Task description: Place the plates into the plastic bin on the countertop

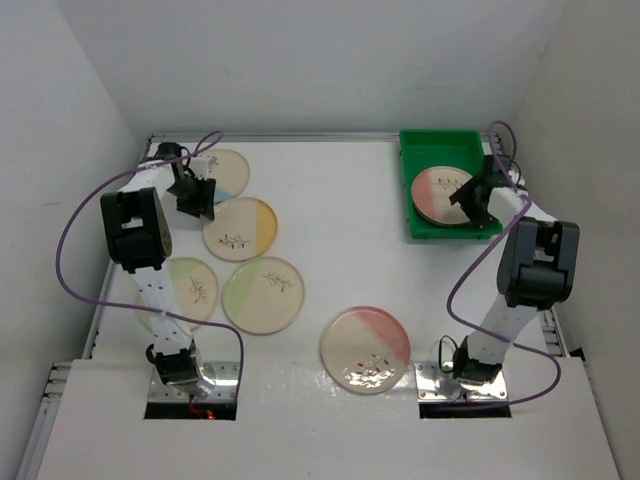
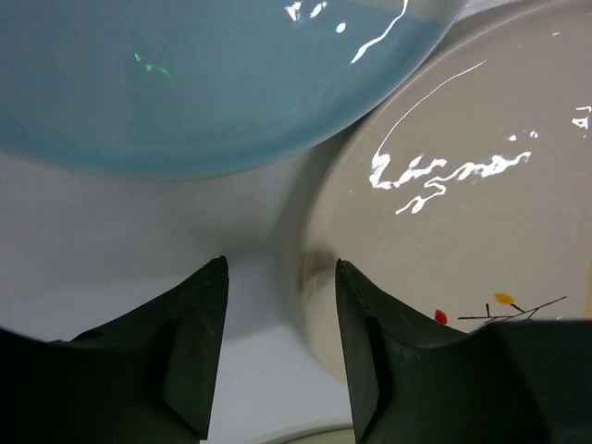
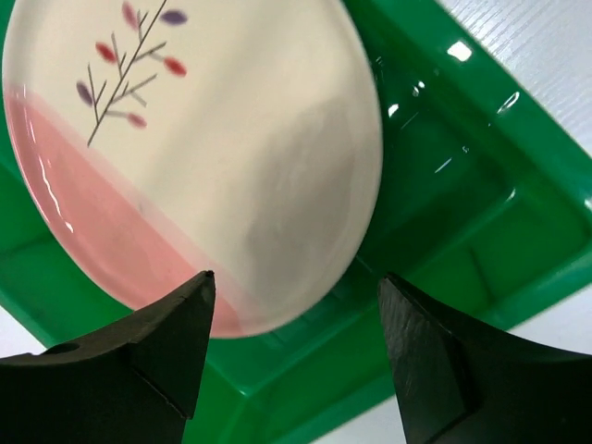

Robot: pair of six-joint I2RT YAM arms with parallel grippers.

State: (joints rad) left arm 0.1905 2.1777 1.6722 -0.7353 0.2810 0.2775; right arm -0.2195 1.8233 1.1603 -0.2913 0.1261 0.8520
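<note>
Top external view: the green plastic bin point(image 1: 436, 140) sits at the far right corner of the white countertop point(image 1: 340, 220), close to the back wall. 1 plate lies in it, the pink-segment plate point(image 1: 440, 195), taking up the near part of the bin. The right gripper point(image 1: 478, 200) hangs over that plate's right rim. In the right wrist view its 2 fingers stand wide apart and grip nothing. Below them the plate lies inside the bin, its sprig of red and purple leaves on the cream part and the green wall just beside its edge.

5 plates lie outside the bin. Toward the far left corner is the blue-segment plate point(image 1: 226, 170), with the yellow-segment plate point(image 1: 242, 230) just nearer. Nearer again come the green-segment plate point(image 1: 263, 294) and, just beside it at the left edge, a pale green plate point(image 1: 200, 290) partly hidden under the left arm. A second pink-segment plate point(image 1: 365, 348) lies alone at the near edge, between the 2 arm bases.

The left gripper point(image 1: 195, 200) hovers low between the blue and yellow plates. In the left wrist view its jaws are parted and hold nothing; bare countertop shows in the gap, and the right finger overlaps a cream plate's rim.
</note>
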